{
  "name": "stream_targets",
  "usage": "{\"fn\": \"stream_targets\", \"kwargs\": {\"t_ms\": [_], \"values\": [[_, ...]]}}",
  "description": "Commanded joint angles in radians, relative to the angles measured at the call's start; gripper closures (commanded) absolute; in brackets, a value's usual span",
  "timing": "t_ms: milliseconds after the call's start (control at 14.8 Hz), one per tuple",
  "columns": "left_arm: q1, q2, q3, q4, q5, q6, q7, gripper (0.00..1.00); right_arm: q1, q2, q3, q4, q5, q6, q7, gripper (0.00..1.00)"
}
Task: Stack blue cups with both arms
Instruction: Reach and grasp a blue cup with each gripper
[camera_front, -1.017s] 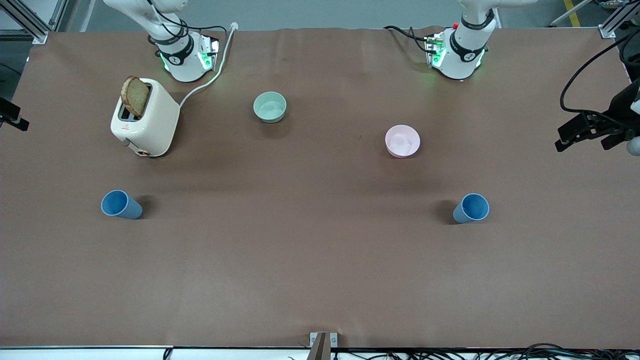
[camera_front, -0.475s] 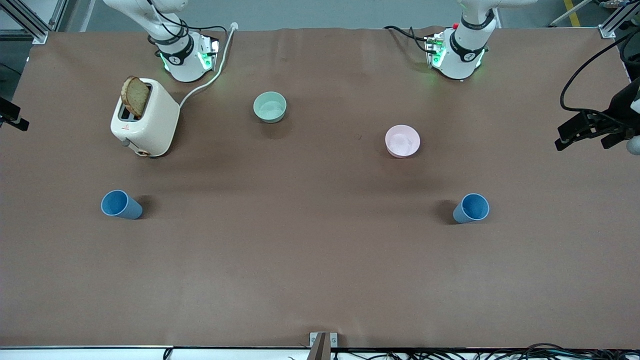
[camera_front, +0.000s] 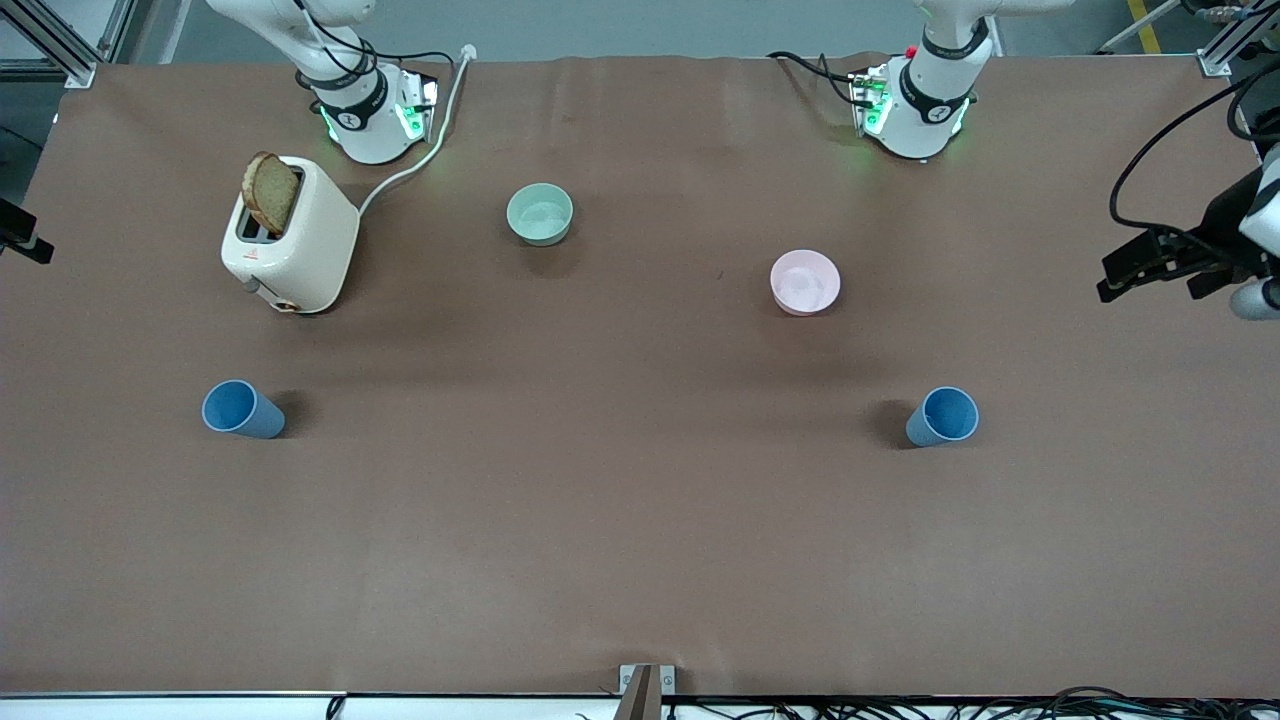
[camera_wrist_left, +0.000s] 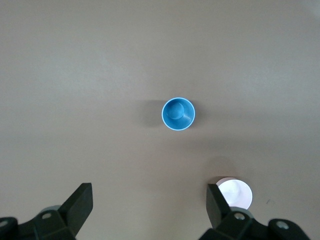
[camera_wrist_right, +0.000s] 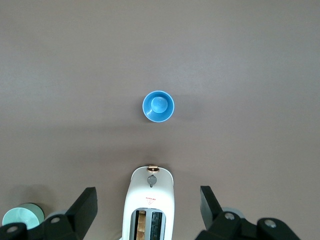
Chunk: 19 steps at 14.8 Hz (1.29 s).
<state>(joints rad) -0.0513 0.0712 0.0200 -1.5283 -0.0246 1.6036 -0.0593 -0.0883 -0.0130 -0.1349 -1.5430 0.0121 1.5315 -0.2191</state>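
Observation:
Two blue cups stand upright on the brown table. One cup (camera_front: 241, 409) is toward the right arm's end, nearer to the front camera than the toaster; it also shows in the right wrist view (camera_wrist_right: 158, 106). The other cup (camera_front: 943, 416) is toward the left arm's end and shows in the left wrist view (camera_wrist_left: 178, 114). My left gripper (camera_front: 1150, 280) is open and empty, high over the table's end, apart from its cup; its jaws show wide apart (camera_wrist_left: 150, 189). My right gripper (camera_wrist_right: 146, 195) is open and empty, high over the toaster; only a black part (camera_front: 20, 235) shows at the front view's edge.
A cream toaster (camera_front: 295, 245) with a bread slice (camera_front: 270, 192) and a white cord stands near the right arm's base. A pale green bowl (camera_front: 540, 213) and a pink bowl (camera_front: 805, 282) sit farther from the front camera than the cups.
My left gripper has shifted slightly inward over the table's end. The black part of my right gripper has edged outward. The cups have not moved.

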Motion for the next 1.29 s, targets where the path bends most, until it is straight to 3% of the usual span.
{"fn": "stream_targets", "kwargs": {"t_ms": [0,271,475,746,949,1220], "values": [[0.013,0.09,0.005,0.054,-0.021,-0.001,0.023,0.0,-0.008,0.005,0.005,-0.006,-0.023,0.024,0.017,0.09],[0.018,0.176,0.006,0.054,-0.014,0.022,0.023,0.0,-0.018,0.047,0.003,-0.023,-0.021,0.08,0.015,0.09],[0.025,0.241,0.005,0.031,-0.015,0.088,0.023,0.0,-0.043,0.094,0.003,-0.107,-0.02,0.235,0.009,0.09],[0.008,0.282,0.0,-0.126,-0.014,0.281,0.023,0.0,-0.057,0.192,0.005,-0.202,-0.011,0.468,0.001,0.09],[0.005,0.341,-0.014,-0.174,-0.012,0.366,0.024,0.0,-0.057,0.257,0.005,-0.293,-0.008,0.625,-0.002,0.09],[0.011,0.413,-0.017,-0.225,-0.014,0.467,0.042,0.0,-0.053,0.359,0.006,-0.309,0.012,0.668,-0.002,0.11]]}}
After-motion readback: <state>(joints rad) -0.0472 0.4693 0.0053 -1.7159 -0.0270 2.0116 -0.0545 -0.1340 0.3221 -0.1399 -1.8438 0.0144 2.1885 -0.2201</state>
